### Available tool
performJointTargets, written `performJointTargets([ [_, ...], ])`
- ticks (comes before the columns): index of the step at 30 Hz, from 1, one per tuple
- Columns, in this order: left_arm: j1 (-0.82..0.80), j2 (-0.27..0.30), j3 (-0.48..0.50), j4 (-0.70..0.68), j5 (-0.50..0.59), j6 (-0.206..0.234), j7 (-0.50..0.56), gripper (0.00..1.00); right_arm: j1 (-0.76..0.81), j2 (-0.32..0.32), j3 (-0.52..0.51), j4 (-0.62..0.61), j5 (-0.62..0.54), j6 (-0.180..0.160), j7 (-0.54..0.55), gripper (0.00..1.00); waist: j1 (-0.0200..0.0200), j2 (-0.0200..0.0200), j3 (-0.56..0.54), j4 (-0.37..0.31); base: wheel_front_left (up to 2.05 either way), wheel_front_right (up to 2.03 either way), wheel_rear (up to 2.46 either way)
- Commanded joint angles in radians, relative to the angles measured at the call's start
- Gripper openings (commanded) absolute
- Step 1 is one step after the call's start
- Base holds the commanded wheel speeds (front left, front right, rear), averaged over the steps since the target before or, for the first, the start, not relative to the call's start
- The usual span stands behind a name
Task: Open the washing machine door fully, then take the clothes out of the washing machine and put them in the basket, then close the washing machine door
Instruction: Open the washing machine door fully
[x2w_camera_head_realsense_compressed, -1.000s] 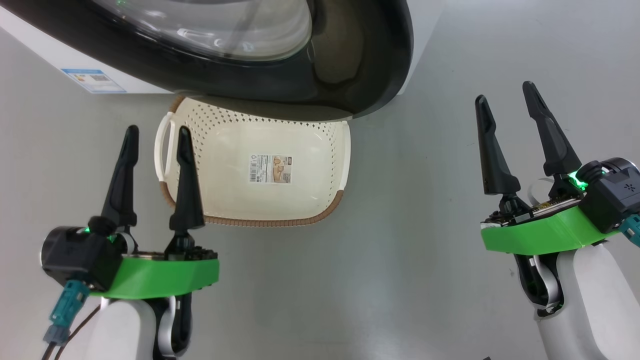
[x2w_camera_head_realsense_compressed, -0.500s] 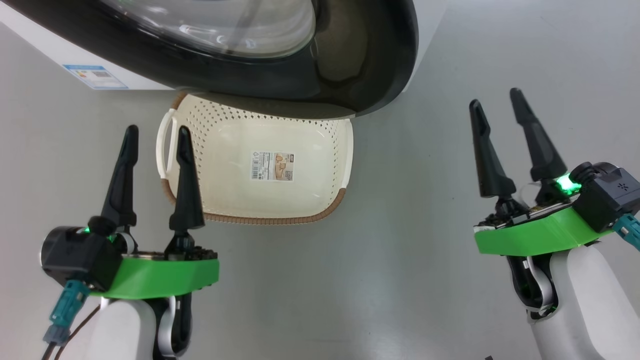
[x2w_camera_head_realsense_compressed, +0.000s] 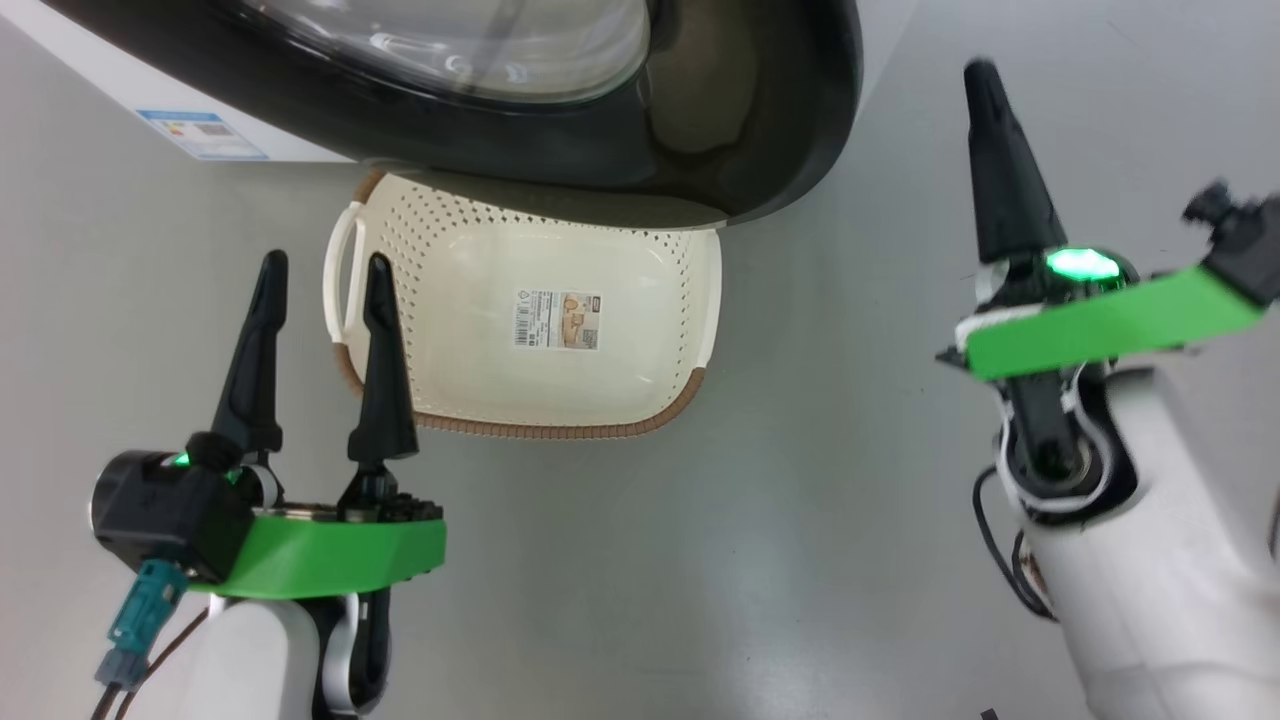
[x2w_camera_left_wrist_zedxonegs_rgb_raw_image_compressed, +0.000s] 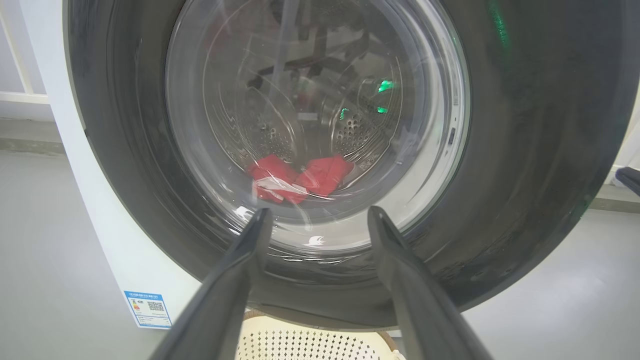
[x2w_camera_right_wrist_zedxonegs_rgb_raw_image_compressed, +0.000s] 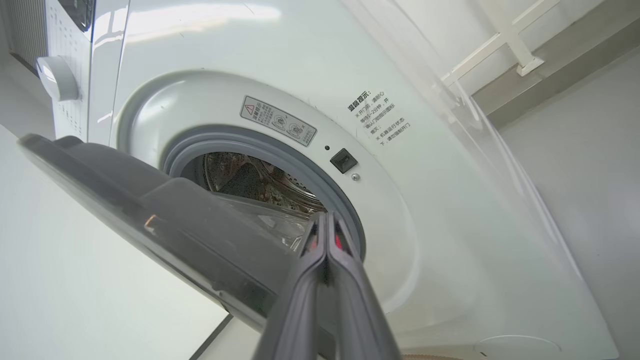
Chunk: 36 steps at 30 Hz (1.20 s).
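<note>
Grey floor (x2w_camera_head_realsense_compressed: 800, 550), basket (x2w_camera_head_realsense_compressed: 530, 428) near left tool (x2w_camera_head_realsense_compressed: 325, 260)

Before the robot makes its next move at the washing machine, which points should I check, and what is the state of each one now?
1. The washing machine door fully open: not ok, it is only partly open.
2. The right tool shut and empty, ready to push: ok.
3. The right tool touching the door: cannot tell.
4. The left tool open and empty: ok.
5. The basket empty, on the floor partly under the door: ok.
6. The clothes inside the washing machine: ok, red fabric is seen through the door glass.
</note>
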Motion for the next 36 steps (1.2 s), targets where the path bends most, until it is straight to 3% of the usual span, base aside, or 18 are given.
performJointTargets([
  [1,0.0,0.017,0.025,-0.025,0.002,0.006,-0.005,1.0,-0.031,0.01,0.018,-0.022,0.073,0.008,0.025,0.0,0.0,0.0,0.003,0.006,0.0,0.0,0.0],
  [8,0.0,0.017,0.013,-0.02,-0.006,0.007,-0.005,1.0,-0.156,-0.035,-0.013,0.005,0.458,0.008,0.271,0.0,0.0,0.0,0.005,0.026,0.0,0.0,0.0],
  [16,0.001,0.017,0.012,-0.016,-0.012,0.004,-0.005,1.0,-0.278,-0.109,-0.03,0.114,0.769,0.008,0.648,0.0,0.0,0.0,0.001,0.044,0.0,0.0,0.0],
  [23,0.003,0.017,0.004,-0.016,-0.036,0.005,-0.005,1.0,-0.396,-0.145,0.005,0.238,0.906,0.008,0.839,0.0,0.0,0.0,0.004,0.049,0.0,0.0,0.0],
  [36,0.0,0.017,0.013,0.011,-0.074,-0.001,-0.005,1.0,-0.462,-0.161,0.103,0.298,0.954,0.008,0.948,0.0,0.0,0.0,0.007,0.054,0.0,0.0,0.0],
])
